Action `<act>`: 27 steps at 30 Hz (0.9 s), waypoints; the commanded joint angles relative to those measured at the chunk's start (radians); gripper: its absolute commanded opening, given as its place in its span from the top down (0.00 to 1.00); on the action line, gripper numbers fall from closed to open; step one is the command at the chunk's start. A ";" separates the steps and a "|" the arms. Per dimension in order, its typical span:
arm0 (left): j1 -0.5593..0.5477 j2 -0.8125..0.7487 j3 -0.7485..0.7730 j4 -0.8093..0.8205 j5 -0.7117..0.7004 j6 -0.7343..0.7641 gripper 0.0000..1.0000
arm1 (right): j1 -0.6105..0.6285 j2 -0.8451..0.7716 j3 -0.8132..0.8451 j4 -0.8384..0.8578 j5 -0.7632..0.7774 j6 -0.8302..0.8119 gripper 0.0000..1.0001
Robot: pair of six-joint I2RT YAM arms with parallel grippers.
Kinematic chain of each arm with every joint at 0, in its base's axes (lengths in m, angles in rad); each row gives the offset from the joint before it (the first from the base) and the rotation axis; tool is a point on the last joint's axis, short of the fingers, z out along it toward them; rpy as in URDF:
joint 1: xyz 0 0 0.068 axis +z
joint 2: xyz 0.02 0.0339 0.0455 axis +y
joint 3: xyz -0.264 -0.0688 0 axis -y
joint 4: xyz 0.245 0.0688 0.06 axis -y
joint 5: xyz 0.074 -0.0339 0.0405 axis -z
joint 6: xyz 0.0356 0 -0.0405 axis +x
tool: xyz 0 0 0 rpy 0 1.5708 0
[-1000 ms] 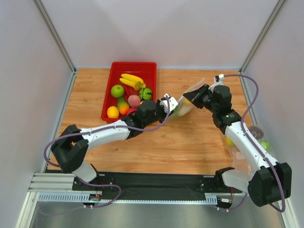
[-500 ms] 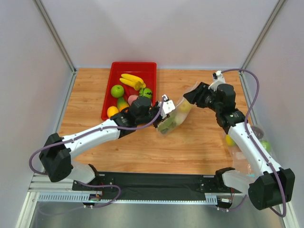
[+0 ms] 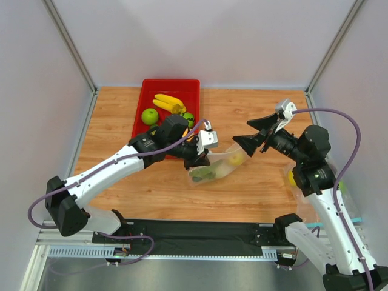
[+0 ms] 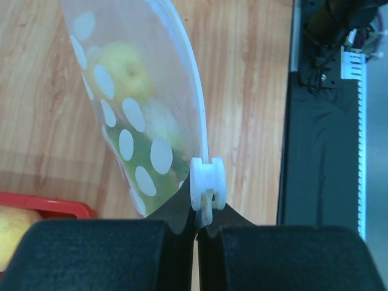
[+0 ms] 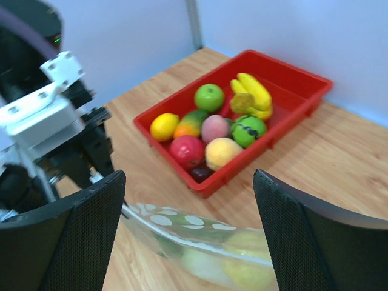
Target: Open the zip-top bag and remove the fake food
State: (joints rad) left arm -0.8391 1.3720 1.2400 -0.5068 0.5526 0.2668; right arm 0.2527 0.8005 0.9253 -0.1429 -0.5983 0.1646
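Note:
The zip-top bag [image 3: 219, 165] hangs in the air, clear with white dots [image 4: 136, 115]. Fake food shows through it: a pale yellow fruit [image 4: 124, 66] and a dark green piece [image 3: 203, 173]. My left gripper [image 3: 197, 159] is shut on the tab of the bag's white zipper slider [image 4: 208, 183] at the bag's left end. My right gripper [image 3: 250, 133] hangs open just right of the bag's far end, touching nothing. In the right wrist view the bag [image 5: 206, 242] lies below and between the open fingers [image 5: 82, 236].
A red tray [image 3: 171, 81] holding bananas, a green apple and other toy fruit stands at the back left, close behind the left gripper. A plain clear bag [image 3: 300, 185] with coloured pieces lies by the right arm. Walls enclose the table.
The right gripper let go of the bag, opened and drew back right. The left gripper shut on the slider and pulled it left and nearer; the bag stayed up in the air.

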 commanded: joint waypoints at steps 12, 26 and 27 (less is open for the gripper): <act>0.008 -0.102 0.068 -0.113 0.113 0.034 1.00 | 0.140 0.074 0.036 -0.013 -0.350 -0.097 0.18; 0.008 -0.122 0.090 -0.159 0.181 0.031 1.00 | 0.207 0.154 0.040 0.003 -0.261 -0.160 0.21; 0.006 -0.125 0.090 -0.159 0.181 0.031 1.00 | 0.209 0.166 0.043 0.000 -0.267 -0.160 0.20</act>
State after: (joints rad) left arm -0.8360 1.2865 1.2846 -0.6708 0.6830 0.2779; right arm 0.4553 0.9508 0.9321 -0.1768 -0.8814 0.0334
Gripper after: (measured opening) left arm 0.006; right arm 0.793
